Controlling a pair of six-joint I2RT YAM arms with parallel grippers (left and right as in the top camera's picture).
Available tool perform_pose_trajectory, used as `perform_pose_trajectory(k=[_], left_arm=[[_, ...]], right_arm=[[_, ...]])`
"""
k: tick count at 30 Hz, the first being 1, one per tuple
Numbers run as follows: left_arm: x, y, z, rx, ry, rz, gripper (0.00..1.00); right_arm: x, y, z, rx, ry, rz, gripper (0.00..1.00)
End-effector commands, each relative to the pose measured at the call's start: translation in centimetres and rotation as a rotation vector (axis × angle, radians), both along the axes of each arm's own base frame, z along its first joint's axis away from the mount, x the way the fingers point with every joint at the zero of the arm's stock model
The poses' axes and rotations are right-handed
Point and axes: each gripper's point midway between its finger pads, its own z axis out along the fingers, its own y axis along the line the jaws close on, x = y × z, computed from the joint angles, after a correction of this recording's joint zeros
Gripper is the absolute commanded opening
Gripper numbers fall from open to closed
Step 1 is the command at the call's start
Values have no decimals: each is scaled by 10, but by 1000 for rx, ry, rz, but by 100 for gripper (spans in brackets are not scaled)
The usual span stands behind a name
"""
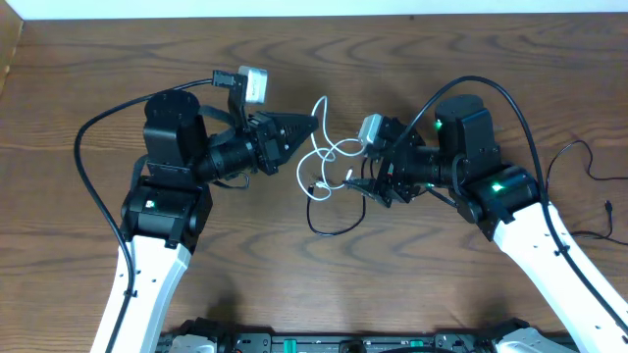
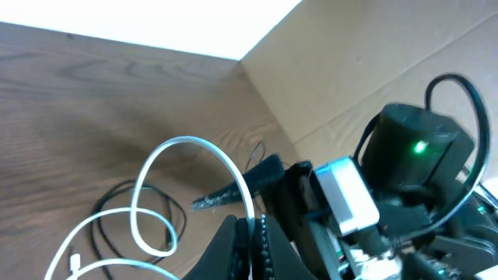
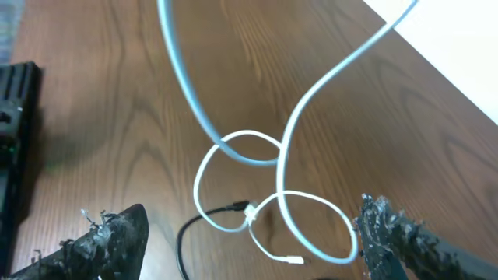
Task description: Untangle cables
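Observation:
A thin white cable lies in loops in the middle of the table, tangled with a thin black cable that curves below it. My left gripper is shut on the white cable's upper strand and lifts it off the wood. My right gripper is open just right of the tangle. In the right wrist view its two fingers stand wide apart around the white loops, with a white plug and a black plug end between them.
Another thin black cord lies at the table's right edge. A white wall stands behind the table. Thick black arm cables arc over both arms.

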Motion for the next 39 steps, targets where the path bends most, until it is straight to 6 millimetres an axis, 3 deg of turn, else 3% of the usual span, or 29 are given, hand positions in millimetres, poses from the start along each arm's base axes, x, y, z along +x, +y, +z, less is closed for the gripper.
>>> perform_pose_trajectory(k=[1,6,16,18,19,22,23,30,34,39], left_arm=[[-2,-2,6,-48,52,-11,8],[-8,-10,16,-83,43,-55,8],[-38,-53,36,-109,-67,-214,8],[-43,-59,38,-112,-77,-236,8],[-44,-60,38,-112,-77,-237,8],[-43,-60,38,-100,-110,-241,8],[-43,-60,38,-96,-118,-242,8],[-42,-59,32,-54,-170,-241,9],[-34,-54,13,7,-116,-181,17],[-23,-41,-21,134,-59,-85,37]], right_arm=[[-7,5,6,21,-29,60,83],[-4,7,12,32,-71,65,84],[8,5,16,19,-121,21,82],[10,4,15,13,-123,11,73],[10,3,14,13,-117,9,63],[7,2,10,17,-51,-14,8],[5,1,7,12,-36,-14,4],[2,0,3,0,-10,-14,1],[2,0,2,-2,-5,-14,1],[6,-7,-7,-47,10,-65,1]])
